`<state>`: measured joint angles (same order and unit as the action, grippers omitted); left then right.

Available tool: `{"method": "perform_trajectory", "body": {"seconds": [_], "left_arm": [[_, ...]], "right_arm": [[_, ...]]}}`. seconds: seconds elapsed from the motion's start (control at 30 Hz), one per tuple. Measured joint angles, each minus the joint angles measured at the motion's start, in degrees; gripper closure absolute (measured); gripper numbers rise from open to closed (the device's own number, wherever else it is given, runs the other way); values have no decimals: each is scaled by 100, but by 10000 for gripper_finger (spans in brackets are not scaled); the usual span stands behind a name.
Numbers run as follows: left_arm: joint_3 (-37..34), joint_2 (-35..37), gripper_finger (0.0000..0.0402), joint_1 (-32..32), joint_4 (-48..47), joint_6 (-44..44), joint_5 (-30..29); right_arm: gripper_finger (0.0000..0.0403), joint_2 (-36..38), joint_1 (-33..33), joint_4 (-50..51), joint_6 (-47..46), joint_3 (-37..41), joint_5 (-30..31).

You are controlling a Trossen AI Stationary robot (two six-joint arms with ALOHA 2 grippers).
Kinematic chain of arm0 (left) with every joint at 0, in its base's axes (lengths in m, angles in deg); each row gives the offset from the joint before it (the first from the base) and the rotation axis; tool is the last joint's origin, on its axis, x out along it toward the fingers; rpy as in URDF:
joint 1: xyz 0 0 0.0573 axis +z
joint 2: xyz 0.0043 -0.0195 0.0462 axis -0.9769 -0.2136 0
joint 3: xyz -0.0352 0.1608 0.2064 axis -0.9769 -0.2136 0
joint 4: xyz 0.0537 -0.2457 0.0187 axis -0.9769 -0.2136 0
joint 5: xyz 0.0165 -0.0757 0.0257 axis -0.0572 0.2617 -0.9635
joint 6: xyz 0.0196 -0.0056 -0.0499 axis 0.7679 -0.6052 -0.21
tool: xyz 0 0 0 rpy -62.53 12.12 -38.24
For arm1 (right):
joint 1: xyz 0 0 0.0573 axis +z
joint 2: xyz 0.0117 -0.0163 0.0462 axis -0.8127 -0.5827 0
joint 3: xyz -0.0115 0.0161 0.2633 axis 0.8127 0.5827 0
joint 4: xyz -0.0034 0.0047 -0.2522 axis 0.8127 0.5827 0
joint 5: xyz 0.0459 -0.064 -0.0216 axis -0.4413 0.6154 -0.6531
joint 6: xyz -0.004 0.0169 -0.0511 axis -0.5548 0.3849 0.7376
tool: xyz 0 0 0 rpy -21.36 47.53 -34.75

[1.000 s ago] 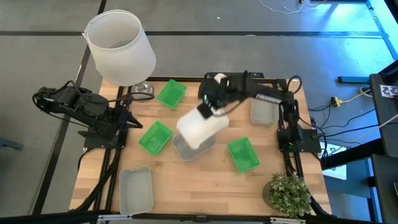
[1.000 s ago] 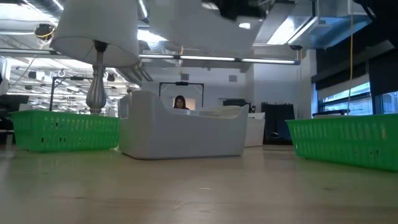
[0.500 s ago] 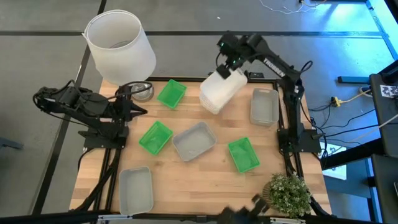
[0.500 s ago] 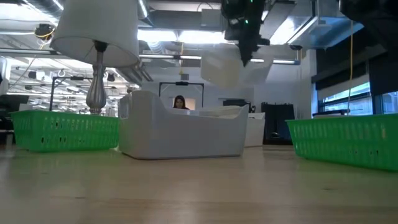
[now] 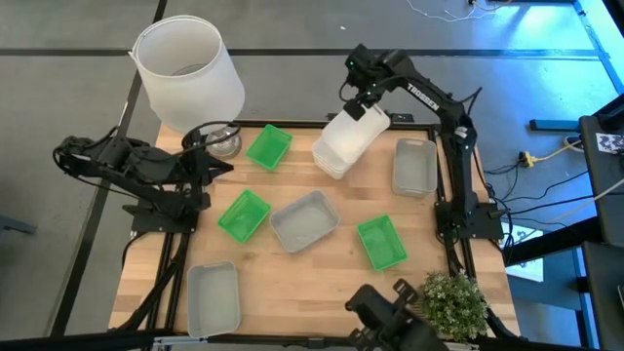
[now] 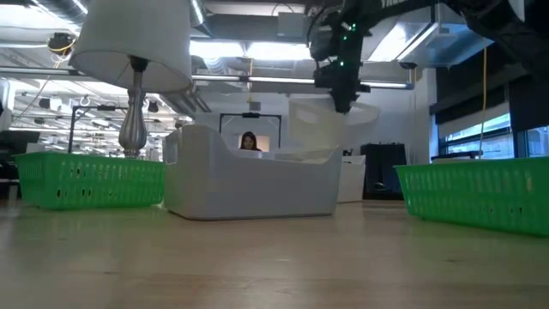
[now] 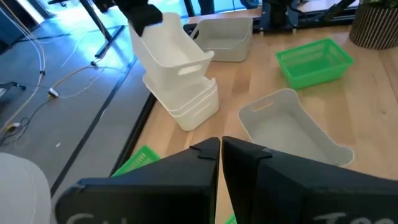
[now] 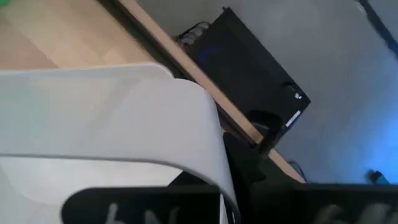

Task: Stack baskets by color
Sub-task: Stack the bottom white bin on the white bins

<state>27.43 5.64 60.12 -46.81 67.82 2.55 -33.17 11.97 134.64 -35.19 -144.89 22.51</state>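
Observation:
My right gripper (image 5: pixel 363 97) is shut on a white basket (image 5: pixel 349 135) at the table's far edge. It holds the basket tilted over a stack of two white baskets (image 7: pixel 186 106). Three green baskets (image 5: pixel 268 146) (image 5: pixel 243 214) (image 5: pixel 381 242) and three grey ones (image 5: pixel 305 220) (image 5: pixel 413 166) (image 5: pixel 214 297) lie singly, bottoms on the table. My left gripper (image 5: pixel 216 166) waits shut at the left side, touching nothing. My right gripper holds the white basket by the wall of its upper short end (image 7: pixel 151 28), pinched at the rim, coming from above and pointing steeply down. The basket hangs tilted below the fingers. Its lower end (image 7: pixel 186 74) is at the stack's top basket; I cannot tell whether it touches.
A big white lampshade (image 5: pixel 188 73) on its stand rises over the far left corner. A potted plant (image 5: pixel 450 302) sits at the near right corner, and a dark shape (image 5: pixel 390 314) shows at the near edge. Bare wood lies between the baskets.
My right gripper has carried the white basket from above the middle grey basket to the table's far edge and sunk a little, so the basket now hangs over the white stack. My left gripper has turned at the wrist toward the far edge.

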Motion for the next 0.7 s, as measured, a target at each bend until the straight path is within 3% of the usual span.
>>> {"method": "perform_trajectory", "body": {"seconds": [0.4, 0.7], "left_arm": [[0, -48, 390, 0, 4, -155, -104], [0, -48, 390, 1, 4, -158, -118]], "right_arm": [[403, -3, -20, -859, 200, 1063, -669], [384, -3, -20, -929, 260, 1337, -662]]}}
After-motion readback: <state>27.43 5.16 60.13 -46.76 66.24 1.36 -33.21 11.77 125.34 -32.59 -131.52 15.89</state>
